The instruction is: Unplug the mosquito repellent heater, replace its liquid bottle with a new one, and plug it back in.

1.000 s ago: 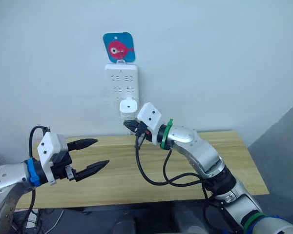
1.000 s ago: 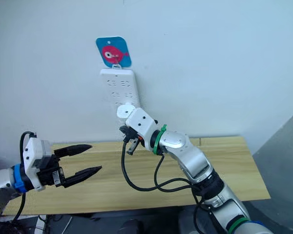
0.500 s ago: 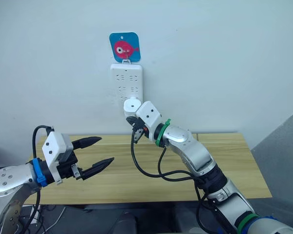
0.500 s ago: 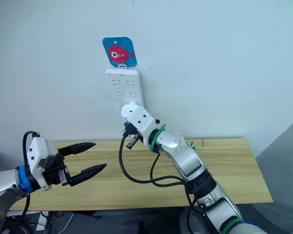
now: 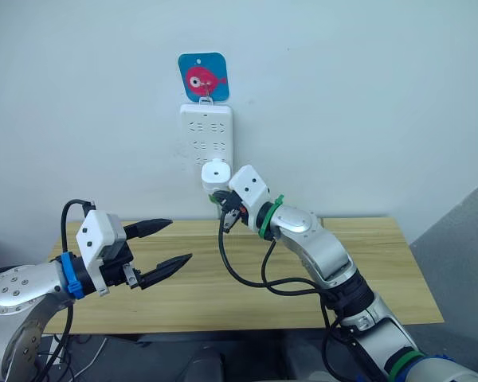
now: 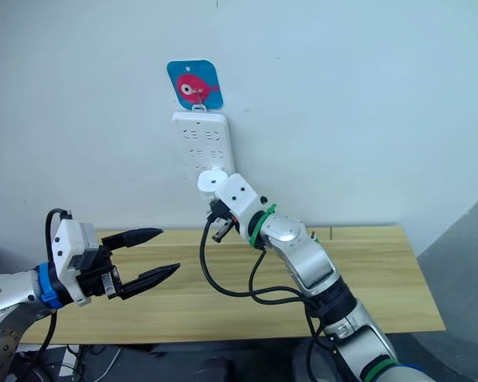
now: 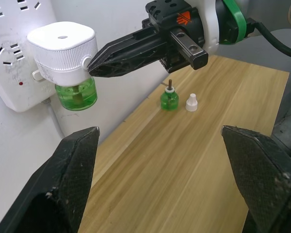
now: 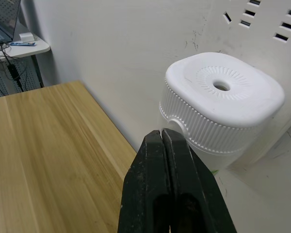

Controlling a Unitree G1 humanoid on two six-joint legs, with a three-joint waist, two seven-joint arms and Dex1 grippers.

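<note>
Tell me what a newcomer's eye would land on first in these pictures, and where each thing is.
First, the mosquito repellent heater, a white unit with a green bottle underneath, plugged into the white power strip hanging on the wall under a blue fish hook. The right gripper, fingers shut, has its tip right at the heater's side. Lower down, the left gripper hangs open over the wooden table, where a spare green bottle and a white cap stand.

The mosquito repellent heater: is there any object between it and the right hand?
Nothing visible. The right hand, fingers shut, has its tips right beside the mosquito repellent heater, which is plugged into the power strip. No object lies between them.
</note>
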